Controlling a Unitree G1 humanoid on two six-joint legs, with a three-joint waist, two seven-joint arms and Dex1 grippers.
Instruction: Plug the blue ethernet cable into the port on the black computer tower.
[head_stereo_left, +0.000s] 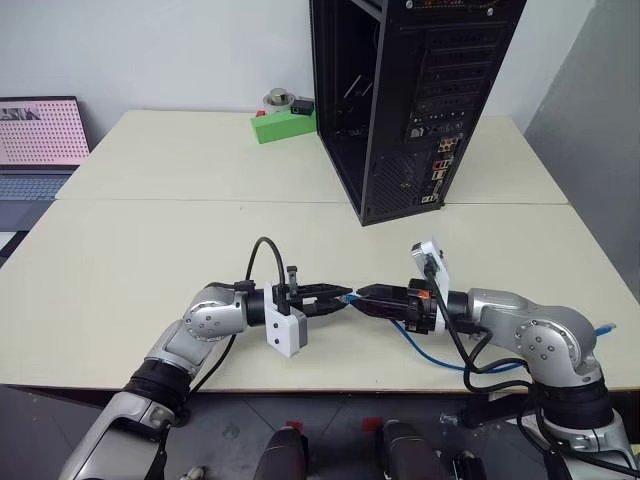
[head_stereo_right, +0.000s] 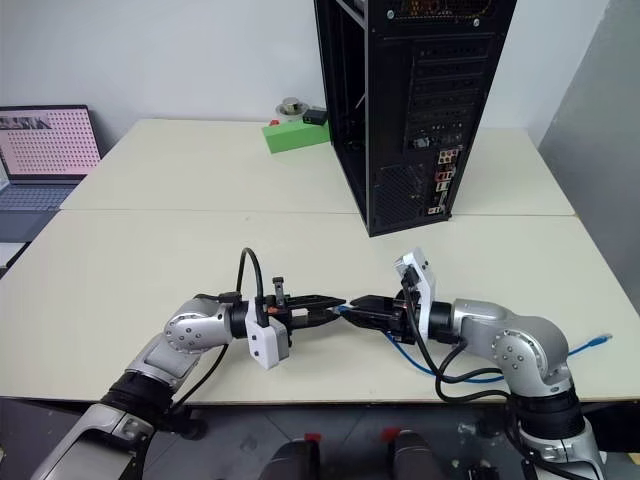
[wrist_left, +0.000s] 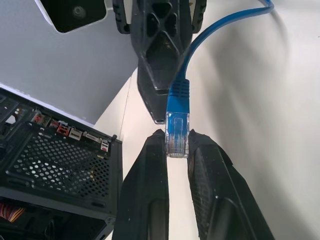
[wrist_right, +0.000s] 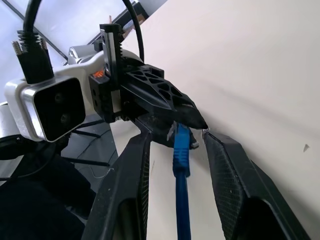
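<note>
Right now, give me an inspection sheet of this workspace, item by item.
Surface: cream table, two tops butted together, seam running across.
Job's things: blue ethernet cable trails across the table past the right arm; its clear plug sits between the two tools. Black computer tower stands upright at the far side, rear connectors facing the robot; port too small to single out.
Clutter: green block with a small metal item on top, beside the tower.
Grippers: left tool shut on the plug; right tool open, fingers either side of the cable without touching.
Cables: black robot wires loop over both wrists.
Surroundings: laptop at far left, white wall behind.
</note>
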